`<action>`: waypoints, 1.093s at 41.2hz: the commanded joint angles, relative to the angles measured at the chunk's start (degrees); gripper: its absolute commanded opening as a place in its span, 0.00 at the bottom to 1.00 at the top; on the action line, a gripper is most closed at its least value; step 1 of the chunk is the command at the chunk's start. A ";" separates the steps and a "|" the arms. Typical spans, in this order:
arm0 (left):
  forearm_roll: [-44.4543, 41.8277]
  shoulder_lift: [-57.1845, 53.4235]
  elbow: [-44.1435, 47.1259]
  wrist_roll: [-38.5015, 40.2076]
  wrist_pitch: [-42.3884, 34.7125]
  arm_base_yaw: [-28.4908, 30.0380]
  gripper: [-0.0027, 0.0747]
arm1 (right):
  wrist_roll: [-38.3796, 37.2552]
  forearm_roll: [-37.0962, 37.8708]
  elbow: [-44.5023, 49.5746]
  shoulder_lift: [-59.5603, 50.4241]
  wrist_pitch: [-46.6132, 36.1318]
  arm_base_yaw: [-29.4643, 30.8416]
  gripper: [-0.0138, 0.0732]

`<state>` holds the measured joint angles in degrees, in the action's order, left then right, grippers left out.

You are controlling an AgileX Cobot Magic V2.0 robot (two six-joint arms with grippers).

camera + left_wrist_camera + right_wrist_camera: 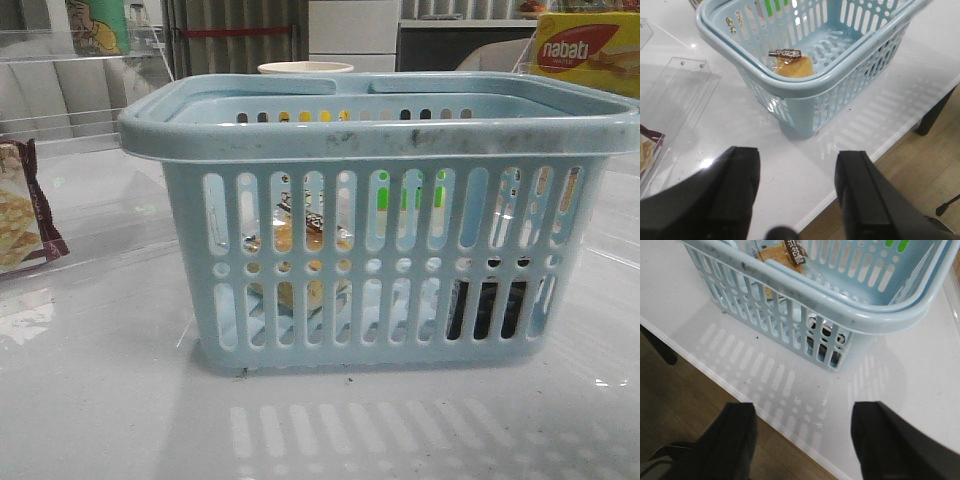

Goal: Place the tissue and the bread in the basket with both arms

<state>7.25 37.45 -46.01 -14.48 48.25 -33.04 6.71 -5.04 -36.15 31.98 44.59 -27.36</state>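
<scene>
The pale blue basket (380, 135) stands mid-table. The bread (300, 240), golden-brown with a dark label strip, lies inside it on the left, seen through the slots. The tissue (488, 310) shows as a dark block inside at the lower right. In the left wrist view the bread (792, 66) lies on the floor of the basket (790, 87). My left gripper (797, 155) is open and empty, back from the basket over the table's front edge. In the right wrist view my right gripper (802, 410) is likewise open and empty, back from the basket (840, 310); the tissue (822, 332) shows dark behind the slots.
A maroon-edged cracker packet (20, 210) lies at the far left beside clear acrylic stands (680, 85). A yellow-red nabati box (585, 50) sits at the back right. A paper cup (305, 68) stands behind the basket. The table's front edge (715, 370) runs below both grippers.
</scene>
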 commanded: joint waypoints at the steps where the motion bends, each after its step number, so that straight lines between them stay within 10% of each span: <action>1: -0.11 -0.45 -0.38 1.73 -5.38 -0.29 0.55 | 0.38 0.58 -1.55 0.02 -3.74 0.10 0.76; 11: 0.86 0.06 -0.13 1.73 -5.47 -0.29 0.50 | 0.38 0.58 -1.55 0.02 -2.72 0.10 0.69; 24: 0.86 0.06 -0.13 1.73 -5.50 -0.29 0.15 | 0.38 0.58 -1.55 0.02 -1.32 0.10 0.22; 45: 0.86 0.06 -0.13 1.73 -5.63 -0.29 0.15 | 0.38 0.58 -1.55 0.02 -1.12 0.10 0.23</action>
<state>7.07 37.28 -44.66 -13.29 47.00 -33.04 6.71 -5.04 -36.15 31.98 47.01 -27.36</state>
